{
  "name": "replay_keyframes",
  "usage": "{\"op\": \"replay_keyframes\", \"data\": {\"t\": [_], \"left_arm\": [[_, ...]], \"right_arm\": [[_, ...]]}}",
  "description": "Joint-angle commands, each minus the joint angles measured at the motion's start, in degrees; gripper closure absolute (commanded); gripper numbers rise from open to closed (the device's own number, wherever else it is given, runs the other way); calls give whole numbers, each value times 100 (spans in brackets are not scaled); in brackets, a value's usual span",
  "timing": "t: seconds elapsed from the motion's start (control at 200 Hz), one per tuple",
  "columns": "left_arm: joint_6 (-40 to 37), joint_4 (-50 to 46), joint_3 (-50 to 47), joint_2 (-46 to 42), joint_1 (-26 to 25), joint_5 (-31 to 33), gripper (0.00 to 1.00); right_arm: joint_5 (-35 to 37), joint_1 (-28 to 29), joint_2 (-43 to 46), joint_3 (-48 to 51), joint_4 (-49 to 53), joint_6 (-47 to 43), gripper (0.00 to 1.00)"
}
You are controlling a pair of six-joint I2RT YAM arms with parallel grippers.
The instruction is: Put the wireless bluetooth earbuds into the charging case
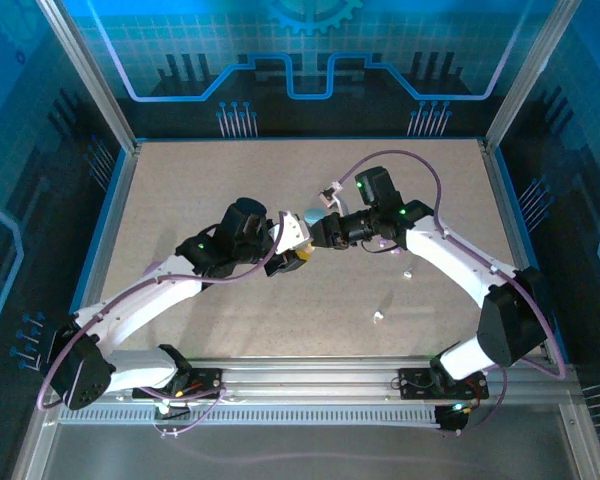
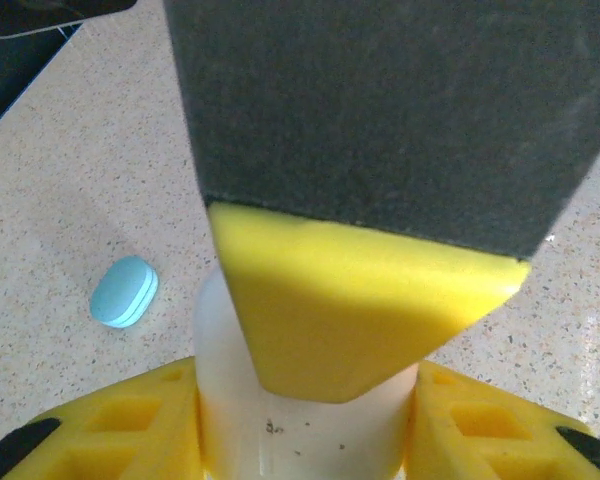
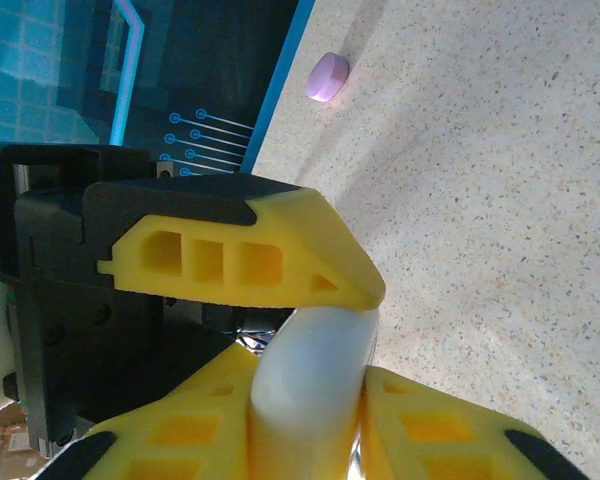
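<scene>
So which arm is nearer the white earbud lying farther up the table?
Right. The right arm has its forearm passing just beside the earbud; the left arm lies well off to its left.

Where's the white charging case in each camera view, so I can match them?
Top external: the white case is at the centre of the speckled table.
Left wrist: the white case is bottom centre, between the fingers of the left gripper.
Right wrist: the white case is bottom centre, between the fingers of the right gripper.
Shared landmark: the speckled table behind it.
</scene>
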State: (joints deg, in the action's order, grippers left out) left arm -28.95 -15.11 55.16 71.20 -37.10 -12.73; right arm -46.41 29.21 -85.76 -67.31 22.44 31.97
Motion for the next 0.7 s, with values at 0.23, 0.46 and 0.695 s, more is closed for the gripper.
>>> {"op": "replay_keyframes", "data": {"t": [0.23,0.46,0.695], "left_arm": [[-85,171,243,26,-80,-105,56],[-7,71,329,102,-82,-64,51],[95,30,387,174,-80,-115,39]], "right_arm": [[22,-25,67,-30,-157,23,80],[-85,-113,153,67,-348,116,83],[-170,-201,195,164,-534,228,84]]}}
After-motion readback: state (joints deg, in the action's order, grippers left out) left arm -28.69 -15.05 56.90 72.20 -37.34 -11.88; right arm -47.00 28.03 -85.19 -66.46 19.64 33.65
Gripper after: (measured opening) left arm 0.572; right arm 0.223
